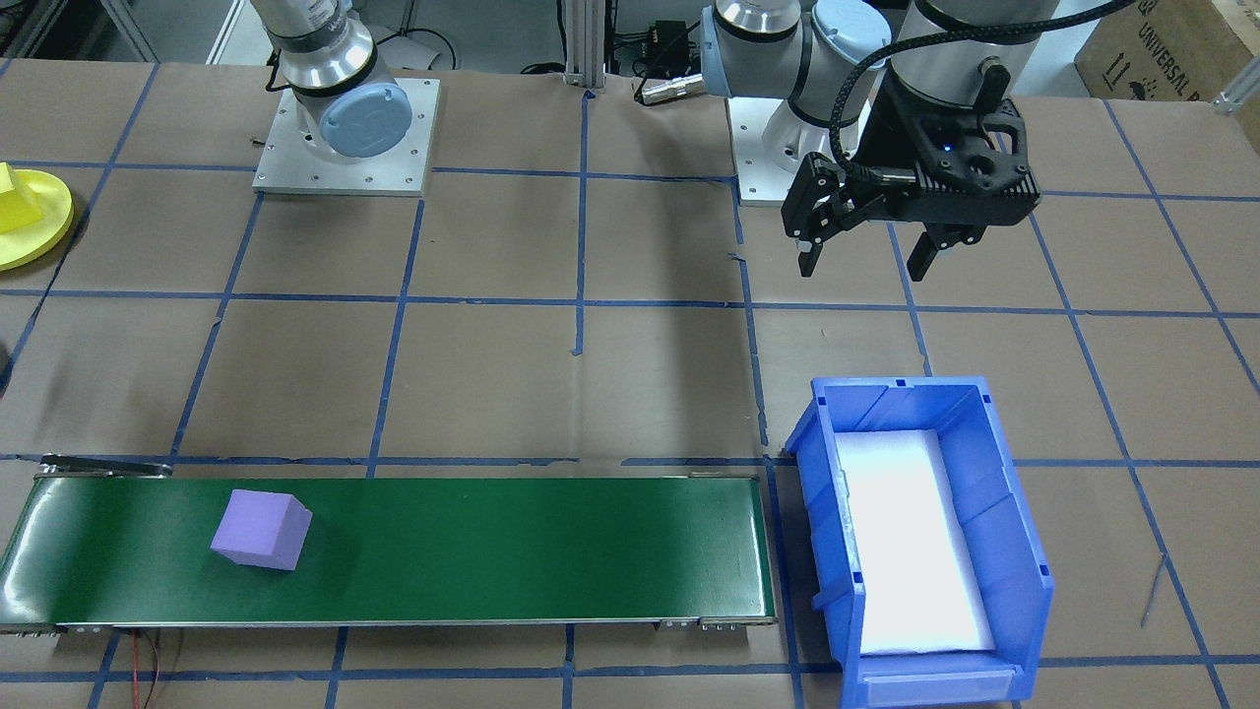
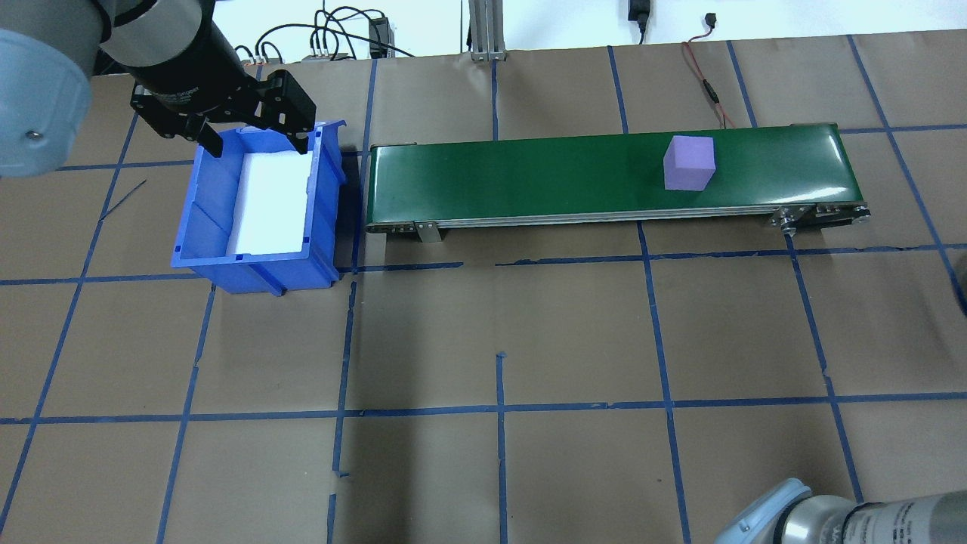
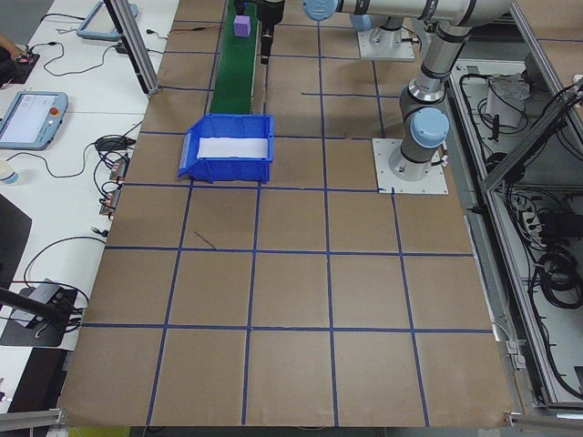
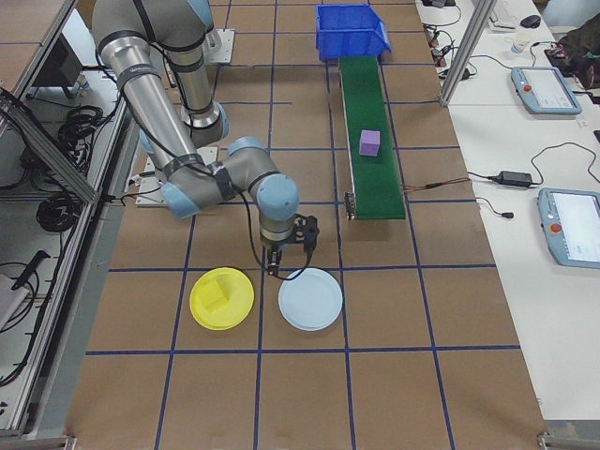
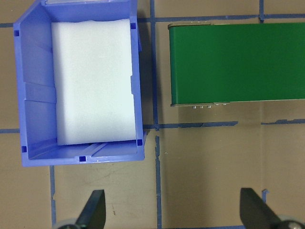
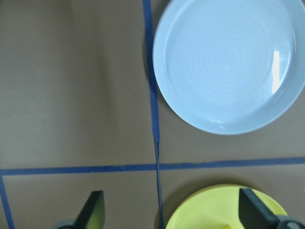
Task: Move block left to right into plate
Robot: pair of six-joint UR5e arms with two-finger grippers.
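Observation:
A purple block (image 1: 261, 530) (image 2: 688, 162) (image 4: 369, 142) sits on the green conveyor belt (image 1: 512, 542) (image 2: 529, 170), toward the robot's right end. The yellow plate (image 4: 240, 285) (image 1: 49, 231) (image 6: 209, 210) lies on the table past that end and holds a yellow cube (image 4: 217, 298). My right gripper (image 6: 172, 212) (image 4: 289, 258) hangs open and empty over the table beside the yellow plate. My left gripper (image 1: 866, 254) (image 2: 253, 132) (image 5: 174, 210) is open and empty, raised over the table just on the robot's side of the blue bin.
The blue bin (image 1: 1004, 532) (image 2: 202, 215) (image 5: 35, 95) with a white foam liner stands at the belt's left end. A pale round plate (image 4: 310, 299) (image 6: 228, 62) lies next to the yellow one. Blue tape lines cross the brown table.

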